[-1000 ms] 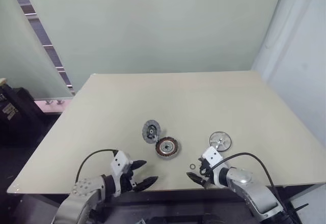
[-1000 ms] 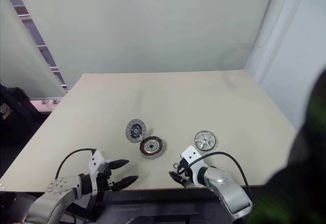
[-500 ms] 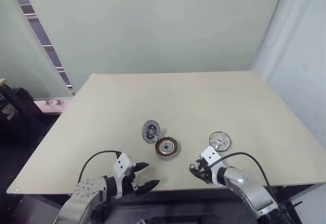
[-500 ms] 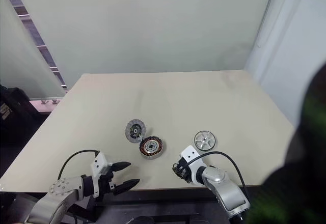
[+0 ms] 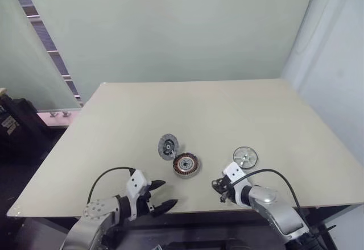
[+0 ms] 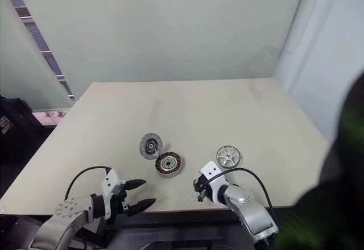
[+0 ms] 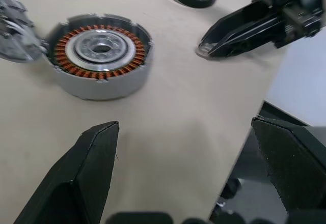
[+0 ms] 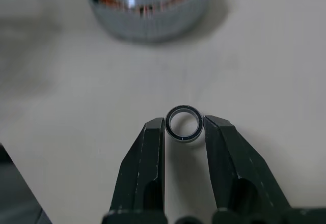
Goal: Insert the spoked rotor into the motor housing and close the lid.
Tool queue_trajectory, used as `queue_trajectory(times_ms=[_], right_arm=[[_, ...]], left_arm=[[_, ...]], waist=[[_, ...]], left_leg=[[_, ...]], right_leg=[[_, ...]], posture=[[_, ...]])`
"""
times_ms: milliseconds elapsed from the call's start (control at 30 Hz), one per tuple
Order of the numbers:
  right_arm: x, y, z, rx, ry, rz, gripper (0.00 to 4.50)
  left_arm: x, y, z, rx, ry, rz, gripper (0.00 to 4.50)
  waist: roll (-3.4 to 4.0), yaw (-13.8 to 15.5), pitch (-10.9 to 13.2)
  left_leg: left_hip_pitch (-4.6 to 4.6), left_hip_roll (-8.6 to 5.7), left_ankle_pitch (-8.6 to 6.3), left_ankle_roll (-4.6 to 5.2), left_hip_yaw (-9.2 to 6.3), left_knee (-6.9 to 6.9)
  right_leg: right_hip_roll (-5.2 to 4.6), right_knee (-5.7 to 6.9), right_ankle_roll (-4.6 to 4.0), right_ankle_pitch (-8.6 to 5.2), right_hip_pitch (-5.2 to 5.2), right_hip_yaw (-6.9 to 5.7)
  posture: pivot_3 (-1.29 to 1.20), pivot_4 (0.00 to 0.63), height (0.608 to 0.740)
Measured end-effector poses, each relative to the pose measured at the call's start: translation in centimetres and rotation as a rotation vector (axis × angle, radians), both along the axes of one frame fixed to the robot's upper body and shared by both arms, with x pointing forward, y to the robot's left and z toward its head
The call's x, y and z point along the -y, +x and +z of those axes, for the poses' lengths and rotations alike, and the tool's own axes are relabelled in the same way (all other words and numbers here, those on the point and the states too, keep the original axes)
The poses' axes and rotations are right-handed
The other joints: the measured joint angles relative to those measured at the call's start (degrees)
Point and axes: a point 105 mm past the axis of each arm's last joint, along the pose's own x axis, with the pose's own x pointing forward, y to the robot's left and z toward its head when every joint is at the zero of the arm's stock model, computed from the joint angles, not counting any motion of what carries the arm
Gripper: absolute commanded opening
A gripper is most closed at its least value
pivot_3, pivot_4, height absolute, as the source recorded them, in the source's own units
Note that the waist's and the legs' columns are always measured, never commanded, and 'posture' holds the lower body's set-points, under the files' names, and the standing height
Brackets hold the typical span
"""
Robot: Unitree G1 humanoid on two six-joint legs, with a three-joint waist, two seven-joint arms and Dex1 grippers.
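Copper-orange windings mark the motor housing [image 5: 186, 165], which I take as the landmark; it lies flat on the beige table [image 5: 227, 113], near the front edge.

Left of the housing and closer to the table's front edge, my left gripper [image 5: 161, 195] hangs with its fingers spread wide apart, holding nothing. The housing lies ahead of those fingers, well apart from them.

Touching the housing on its far left side is a grey disc with a dark centre [image 5: 168, 146].

Right of the housing, nearer the table's front edge, my right gripper [image 5: 220, 189] has its fingers drawn close on either side of a small black ring [image 8: 184, 123]. The ring sits at the fingertips; whether they actually clamp it, I cannot tell.

Further right of the housing lies a silver spoked wheel [image 5: 245, 157], flat on the table.

My right wrist view shows the ring clearly between the fingertips, with the housing beyond it. My left wrist view shows the housing's silver centre hub and winding ring.
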Motion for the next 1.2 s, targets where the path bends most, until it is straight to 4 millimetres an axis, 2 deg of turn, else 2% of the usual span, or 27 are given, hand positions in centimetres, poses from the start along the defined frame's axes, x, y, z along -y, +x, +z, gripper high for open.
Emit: queue_trajectory(times_ms=[233, 400, 633, 933, 1200], right_arm=[[-2.2, 2.5, 3.9, 0.084, 0.036, 0.034, 0.80], [-4.7, 3.6, 5.0, 0.095, 0.035, 0.096, 0.80], [-7.3, 4.7, 4.5, 0.059, 0.024, 0.148, 0.80], [-8.8, 5.5, 3.1, 0.026, 0.010, 0.163, 0.80], [-9.4, 5.5, 1.7, -0.001, 0.008, 0.175, 0.80]], left_arm=[[-1.2, 0.9, 0.5, 0.028, 0.005, 0.054, 4.50], [-1.6, 1.3, 0.9, 0.050, 0.006, 0.070, 4.50], [-1.5, 1.7, 1.2, 0.080, 0.001, 0.086, 4.50], [-2.5, 1.6, 1.2, 0.089, 0.008, 0.136, 4.50], [-2.4, 1.4, 1.5, 0.101, 0.004, 0.145, 4.50]], waist=[[0.00, 0.00, -0.01], [0.00, 0.00, -0.02], [0.01, -0.04, -0.03], [0.02, -0.82, -0.04], [0.03, -1.65, -0.05]], left_leg=[[0.00, 0.05, 0.00, 0.00, 0.06, -0.02], [0.00, -0.29, 0.00, -0.01, 0.03, -0.07], [0.01, -0.34, 0.01, -0.01, 0.00, -0.10], [0.00, -0.36, 0.02, -0.02, -0.01, -0.11], [0.01, -0.37, 0.02, -0.02, -0.02, -0.10]], right_leg=[[0.07, 0.02, 0.01, 0.01, -0.07, -0.01], [0.08, 0.05, 0.11, 0.10, -0.12, 0.00], [0.08, 0.08, 0.09, 0.13, -0.18, 0.00], [0.10, 0.15, 0.03, 0.18, -0.23, 0.02], [0.11, 0.16, -0.02, 0.21, -0.24, 0.05]], posture=[[0.00, 0.000, 0.740], [0.00, 0.000, 0.740], [0.00, 0.000, 0.740], [0.00, 0.000, 0.740], [0.00, 0.000, 0.740]])
